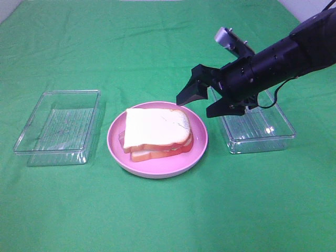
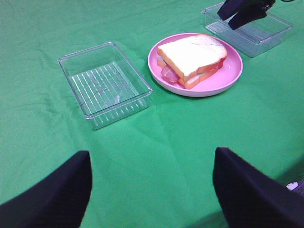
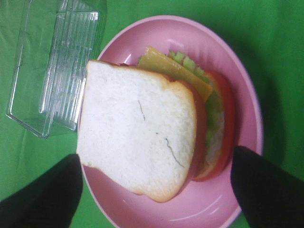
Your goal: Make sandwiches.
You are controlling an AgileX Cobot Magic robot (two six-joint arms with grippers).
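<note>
The sandwich (image 1: pixel 156 130) lies on a round pink plate (image 1: pixel 202 142) in the middle of the green cloth. Its top slice is white bread (image 3: pixel 137 133), with yellow cheese (image 3: pixel 166 66), green lettuce and red filling showing at one edge. My right gripper (image 1: pixel 195 106) hangs open just above the plate's right rim, apart from the sandwich, and holds nothing. In the right wrist view its fingers (image 3: pixel 266 185) frame the sandwich from above. My left gripper (image 2: pixel 152 154) is open and empty over bare cloth, well short of the sandwich (image 2: pixel 192 54).
A clear plastic tray (image 1: pixel 58 128) stands left of the plate and looks empty. A second clear tray (image 1: pixel 257 128) stands right of the plate, partly under my right arm. Green cloth covers the whole table.
</note>
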